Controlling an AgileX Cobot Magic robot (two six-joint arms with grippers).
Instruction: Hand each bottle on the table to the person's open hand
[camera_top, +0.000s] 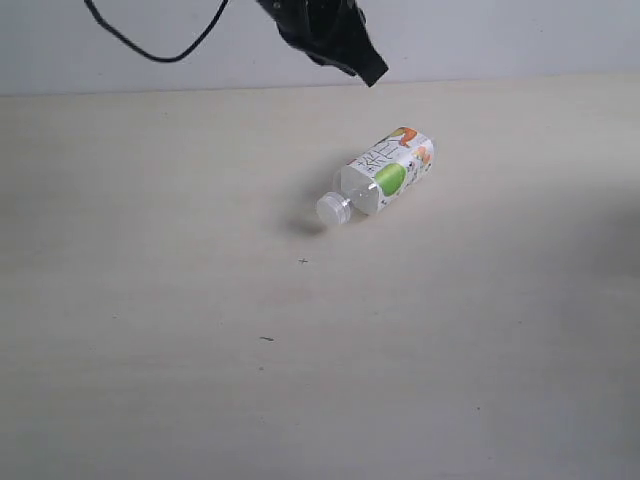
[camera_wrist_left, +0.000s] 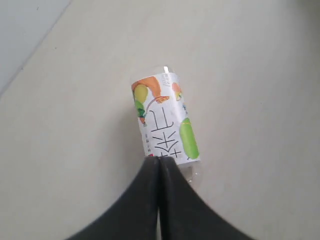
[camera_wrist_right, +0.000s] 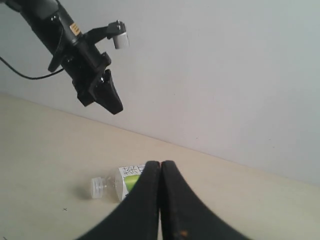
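One bottle (camera_top: 384, 173) lies on its side on the pale table (camera_top: 150, 300): clear plastic, white fruit label, clear cap toward the front left. It also shows in the left wrist view as the bottle (camera_wrist_left: 165, 120) and in the right wrist view as the bottle (camera_wrist_right: 116, 183). The left gripper (camera_top: 372, 72) hangs above and behind it, fingers pressed together, holding nothing; its tips (camera_wrist_left: 160, 160) point at the bottle's neck end. The right gripper (camera_wrist_right: 160, 164) is shut too, empty, out of the exterior view. The other bottles and the person's hand are out of view.
A black cable (camera_top: 150, 45) loops from the left arm against the grey back wall (camera_top: 520, 35). The left arm (camera_wrist_right: 80, 60) shows in the right wrist view above the table's far edge. A few dark specks (camera_top: 266, 338) mark the table.
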